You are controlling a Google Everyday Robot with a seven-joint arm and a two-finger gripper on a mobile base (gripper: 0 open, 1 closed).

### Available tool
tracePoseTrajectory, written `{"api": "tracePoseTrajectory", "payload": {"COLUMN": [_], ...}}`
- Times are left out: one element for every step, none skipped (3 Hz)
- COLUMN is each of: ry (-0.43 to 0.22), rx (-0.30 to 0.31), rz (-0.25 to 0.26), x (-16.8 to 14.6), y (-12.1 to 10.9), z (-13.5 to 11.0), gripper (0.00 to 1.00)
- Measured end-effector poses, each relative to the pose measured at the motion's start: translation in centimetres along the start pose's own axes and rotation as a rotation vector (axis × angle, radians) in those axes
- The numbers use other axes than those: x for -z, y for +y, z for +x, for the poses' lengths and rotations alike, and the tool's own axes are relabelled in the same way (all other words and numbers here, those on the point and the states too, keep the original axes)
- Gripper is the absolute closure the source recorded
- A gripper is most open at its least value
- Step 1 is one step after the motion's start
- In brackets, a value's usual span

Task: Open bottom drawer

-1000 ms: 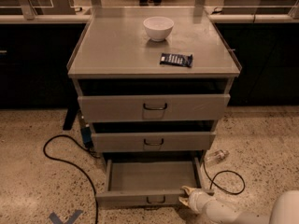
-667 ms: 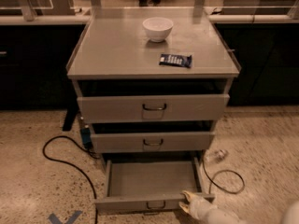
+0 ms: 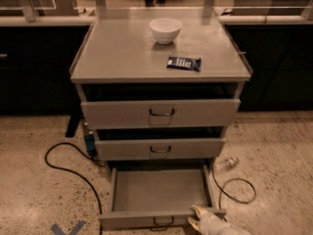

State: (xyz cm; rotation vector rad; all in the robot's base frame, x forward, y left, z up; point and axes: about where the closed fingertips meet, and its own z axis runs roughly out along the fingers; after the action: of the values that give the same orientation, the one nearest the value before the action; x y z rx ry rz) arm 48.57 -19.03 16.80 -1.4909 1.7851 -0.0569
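Camera view: bottom drawer (image 3: 156, 192) farther out than before (gripper (image 3: 195, 217) at its front, fingers (image 3: 199, 211) apart).

Lab or workshop, judging by the speckled hard floor (image 3: 29, 199), dark benches (image 3: 34, 62) along the back, a grey metal table (image 3: 122, 58) with drawers, loose cables (image 3: 63, 170), and a robot gripper (image 3: 193, 216) low at the bottom drawer's (image 3: 156, 190) front right corner.

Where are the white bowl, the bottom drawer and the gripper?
White round ceramic bowl (image 3: 165, 32): camera view, its side wall.
Grey metal bottom drawer (image 3: 161, 190): camera view, its bare inside floor.
Pale gripper (image 3: 197, 218): camera view, its tip, by the drawer's front right corner.
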Motion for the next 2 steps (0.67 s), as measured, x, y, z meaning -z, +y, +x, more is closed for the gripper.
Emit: {"api": "tracePoseTrajectory", "payload": {"ry": [0.000,0.000], "rx": [0.000,0.000], "rz": [0.000,0.000], "x": [0.40,0.40], "y": [-0.10,-0.10], "z": [-0.19,-0.19], "gripper": [0.81,0.59]}}
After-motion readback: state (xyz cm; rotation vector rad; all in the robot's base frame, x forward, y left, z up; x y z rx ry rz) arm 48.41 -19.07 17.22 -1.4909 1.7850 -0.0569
